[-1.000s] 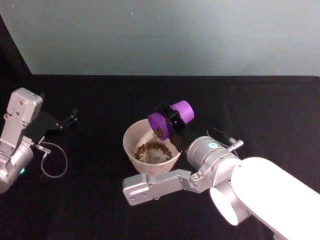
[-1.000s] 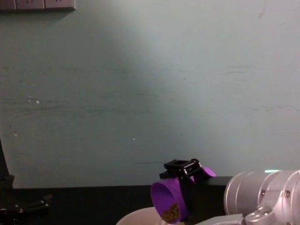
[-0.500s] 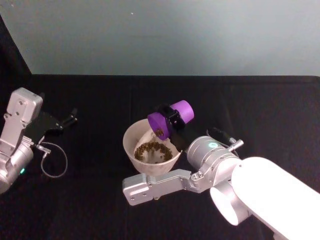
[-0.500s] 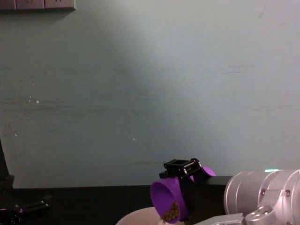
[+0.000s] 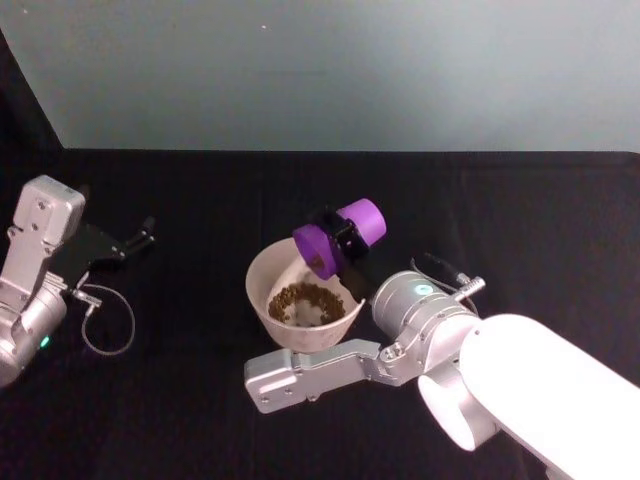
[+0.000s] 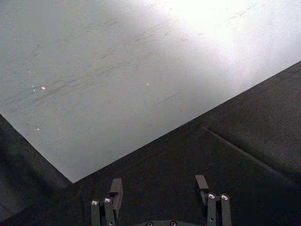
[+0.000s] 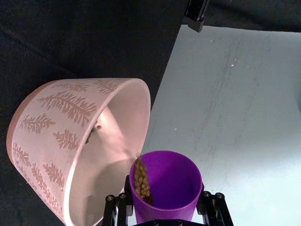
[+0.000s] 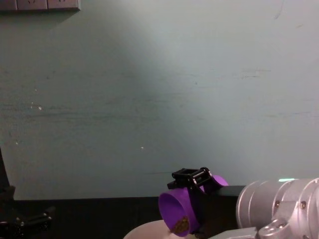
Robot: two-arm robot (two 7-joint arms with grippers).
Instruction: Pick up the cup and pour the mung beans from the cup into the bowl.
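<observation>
At centre of the head view, the right gripper (image 5: 341,239) clamps the tipped cup (image 5: 366,221) over the bowl (image 5: 256,292) rim, so any rightward drift could spill the beans (image 7: 141,178) outside, while the left gripper (image 5: 146,232) idles wide at left.

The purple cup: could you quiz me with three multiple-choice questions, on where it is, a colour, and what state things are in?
1. Where is the cup?
A. Upright on the table.
B. Tipped over the bowl, in the right pincer.
C. Lying inside the bowl.
2. The bowl's outside is?
A. Blue.
B. Black.
C. Pale pink with leaf prints.
3. Where are the beans?
A. Partly in the bowl, some at the cup's lip.
B. All in the cup.
C. On the cloth.
Answers: 1 B, tilted above the rim in the head view; 2 C, its wall in the right wrist view; 3 A, a pile in the bowl, more at the lip.
</observation>
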